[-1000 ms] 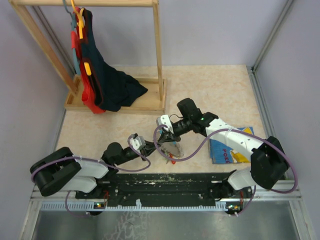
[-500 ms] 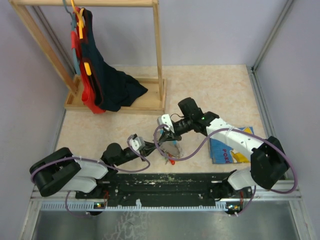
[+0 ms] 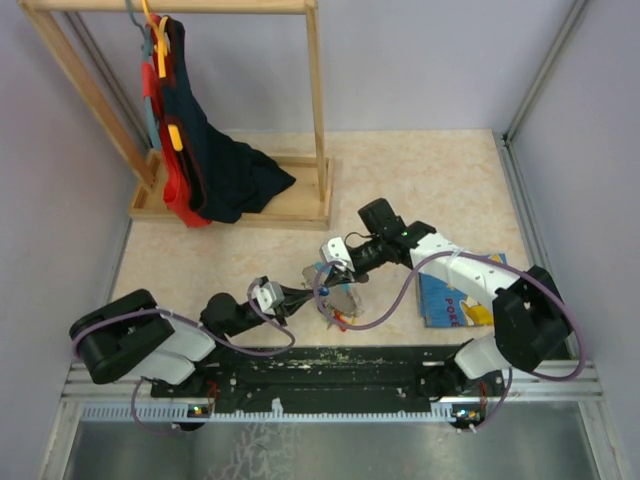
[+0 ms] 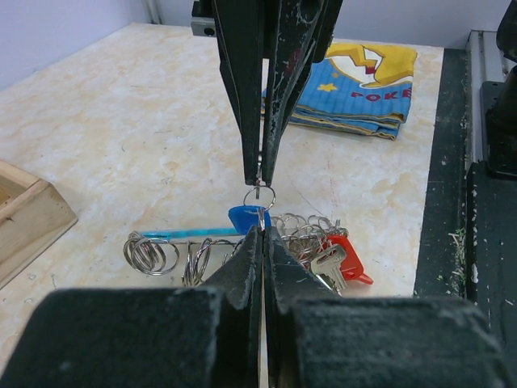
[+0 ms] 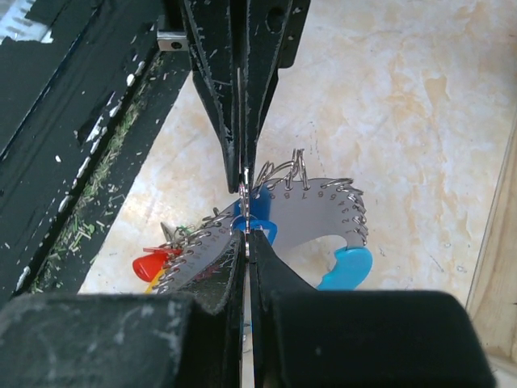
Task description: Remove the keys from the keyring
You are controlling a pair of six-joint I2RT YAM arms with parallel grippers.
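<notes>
walls (image 3: pixel 450 60) lilac | tbl (image 3: pixel 430 170) beige marbled | wood rack (image 3: pixel 318 100) back-L w/ clothes (image 3: pixel 215 170)

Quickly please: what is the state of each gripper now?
Left gripper: shut beside the blue key; whether it pinches it cannot be told.
Right gripper: shut on the small ring.

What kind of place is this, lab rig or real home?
Most likely a lab test cell, not a home: plain lilac walls box in a marble-look tabletop, two arms are bolted to a black rail at its near edge, and the props look staged: a wooden clothes rack, a picture book.
</notes>
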